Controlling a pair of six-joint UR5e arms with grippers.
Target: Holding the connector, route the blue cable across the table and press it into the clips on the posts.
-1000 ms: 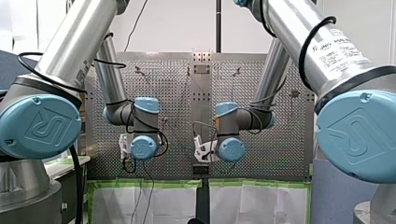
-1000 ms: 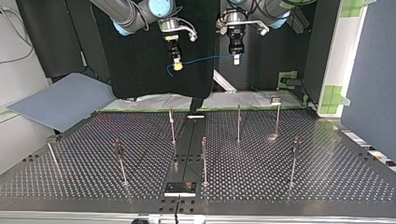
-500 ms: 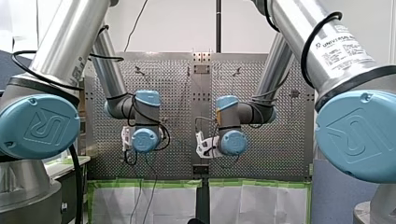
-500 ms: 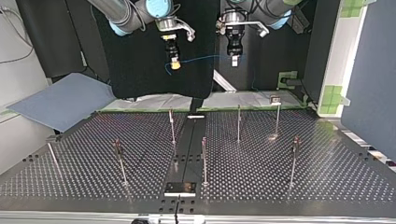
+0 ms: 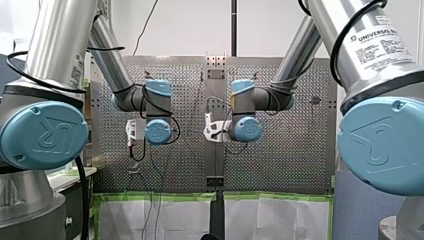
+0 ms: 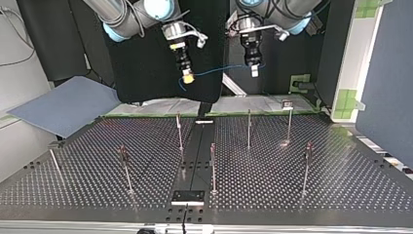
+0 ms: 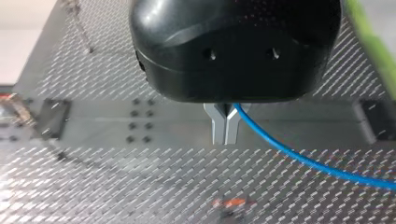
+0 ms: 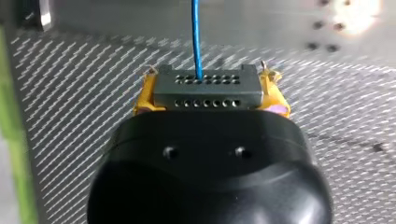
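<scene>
Both grippers sit lower in the top view than a second ago and have shifted a little to its right; the cable is strung between them.

Your right gripper (image 6: 187,78), yellow pads, is clamped on the grey connector (image 8: 208,87). Your left gripper (image 6: 254,71) has its metal fingers (image 7: 219,126) pressed together, pinching the blue cable (image 6: 219,69) further along. The cable's long axis runs left-right in the top view, nearly level with a slight sag, up in the air beyond the far edge of the table (image 6: 341,185). The far row of posts (image 6: 179,131) lies below the span and nearer the top-view camera. The right gripper is roughly over the left post and the left gripper roughly over the middle one. Judging from this, you next bring the span near and down, keeping it taut.
</scene>
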